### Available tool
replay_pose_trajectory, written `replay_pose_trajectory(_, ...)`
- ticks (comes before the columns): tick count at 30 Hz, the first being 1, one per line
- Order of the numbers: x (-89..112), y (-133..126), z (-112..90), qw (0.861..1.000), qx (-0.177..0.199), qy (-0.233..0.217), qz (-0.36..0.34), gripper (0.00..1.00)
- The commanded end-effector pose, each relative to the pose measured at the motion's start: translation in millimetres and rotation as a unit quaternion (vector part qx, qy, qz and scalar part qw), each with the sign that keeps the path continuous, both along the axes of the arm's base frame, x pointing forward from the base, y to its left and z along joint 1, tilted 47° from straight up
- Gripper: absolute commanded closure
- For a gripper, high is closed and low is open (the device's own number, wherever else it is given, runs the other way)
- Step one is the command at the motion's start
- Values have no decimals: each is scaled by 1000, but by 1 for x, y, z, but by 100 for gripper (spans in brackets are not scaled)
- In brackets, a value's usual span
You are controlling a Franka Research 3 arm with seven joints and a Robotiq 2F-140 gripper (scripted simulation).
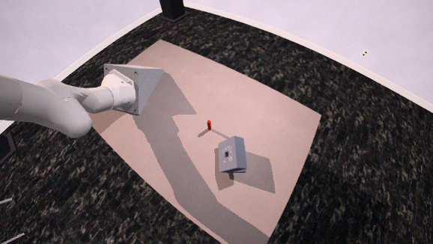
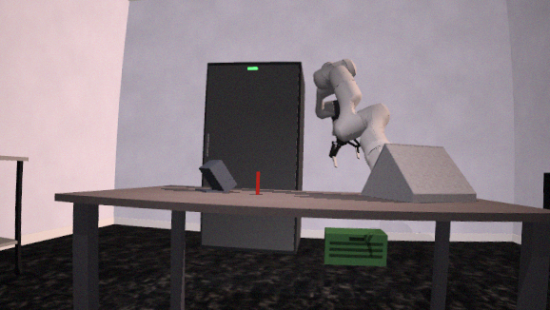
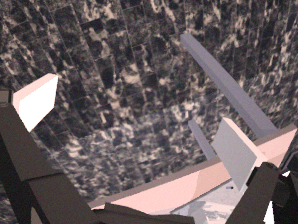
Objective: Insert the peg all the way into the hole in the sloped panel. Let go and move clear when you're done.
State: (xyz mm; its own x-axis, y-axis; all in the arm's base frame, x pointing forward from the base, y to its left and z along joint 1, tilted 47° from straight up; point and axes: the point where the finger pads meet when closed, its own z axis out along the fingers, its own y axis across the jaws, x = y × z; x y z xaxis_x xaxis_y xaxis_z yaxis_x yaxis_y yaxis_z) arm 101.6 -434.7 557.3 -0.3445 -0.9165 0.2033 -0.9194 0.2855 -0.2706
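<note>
A small red peg (image 1: 209,124) stands upright near the middle of the tan table top; it also shows in the exterior view (image 2: 257,183). The grey block with the sloped panel (image 1: 232,154) sits just in front of the peg, with a dark square hole (image 1: 226,153) in its face, and shows tilted in the exterior view (image 2: 218,175). My gripper (image 2: 345,157) is open and empty. It hangs in the air by the arm's base, well off to one side of the peg. In the wrist view the fingers stand wide apart over the table's edge and the dark floor.
The arm rises from a grey wedge-shaped mount (image 2: 419,173) (image 1: 138,87) at one end of the table. A tall dark cabinet (image 2: 252,143) stands behind the table. A green crate (image 2: 355,246) lies on the floor below.
</note>
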Motion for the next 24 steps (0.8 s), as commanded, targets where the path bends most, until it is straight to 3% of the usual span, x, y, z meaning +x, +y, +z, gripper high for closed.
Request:
replay_pose_trajectory(1, 42, -2, -7, 1000, -5, 18, 21, 0)
replay_pose_trajectory(3, 68, 2, -13, 999, -6, 30, 43, 0)
replay_pose_trajectory(5, 68, 2, -13, 999, -6, 30, 43, 0)
replay_pose_trajectory(12, 158, 31, -36, 990, -13, 67, 120, 0)
replay_pose_trajectory(20, 253, 86, -66, 971, -30, 111, 210, 0)
replay_pose_trajectory(22, 253, 86, -66, 971, -30, 111, 210, 0)
replay_pose_trajectory(24, 275, 103, -75, 964, -36, 121, 232, 0)
